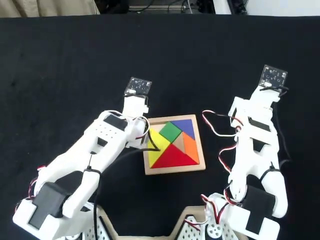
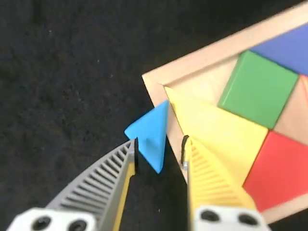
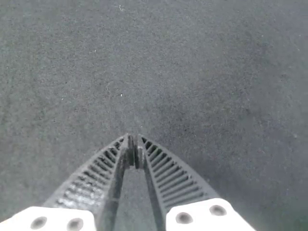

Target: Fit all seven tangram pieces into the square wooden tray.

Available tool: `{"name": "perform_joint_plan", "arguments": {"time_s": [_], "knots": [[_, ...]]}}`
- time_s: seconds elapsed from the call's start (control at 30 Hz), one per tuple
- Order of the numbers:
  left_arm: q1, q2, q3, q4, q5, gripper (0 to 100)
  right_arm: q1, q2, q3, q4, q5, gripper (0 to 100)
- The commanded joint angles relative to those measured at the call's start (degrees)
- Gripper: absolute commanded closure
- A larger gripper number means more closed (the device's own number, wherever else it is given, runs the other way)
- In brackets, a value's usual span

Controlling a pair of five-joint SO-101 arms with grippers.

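The square wooden tray (image 1: 175, 169) lies mid-table holding yellow (image 1: 156, 142), red (image 1: 174, 156), green (image 1: 170, 131), blue (image 1: 186, 125) and orange (image 1: 190, 143) pieces. In the left wrist view a light blue triangle (image 2: 149, 132) leans tilted on the outer side of the tray rim (image 2: 216, 53), near a corner beside the yellow piece (image 2: 216, 130). My left gripper (image 2: 159, 143) is open around it, one finger (image 2: 126, 159) touching it, the other over the yellow piece with a gap. Bare wood (image 2: 202, 86) shows between yellow and green. My right gripper (image 3: 133, 146) is shut and empty above black cloth.
Black cloth covers the whole table. The left arm (image 1: 112, 135) reaches over the tray's left edge. The right arm (image 1: 255, 130) stands to the right of the tray, apart from it. Open cloth lies beyond the tray's far side.
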Motion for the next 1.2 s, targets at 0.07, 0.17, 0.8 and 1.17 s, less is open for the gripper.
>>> {"name": "perform_joint_plan", "arguments": {"time_s": [0.07, 0.17, 0.8, 1.17], "knots": [[0.22, 1.67, -0.57, -3.43, 1.32, 83, 0.44, -2.33, -0.75, -1.14, -0.44, 98.7], [0.13, 6.07, -3.91, -2.64, 1.32, 83, 0.44, -2.33, -0.75, -1.14, -0.44, 98.7], [-8.22, 11.87, -10.33, 3.87, 0.62, 83, 0.44, -2.33, -0.75, -1.05, -0.18, 98.7], [-9.54, 11.16, -9.1, 4.04, -2.29, 83, 0.44, -2.33, -0.75, -1.05, -0.09, 98.7]]}}
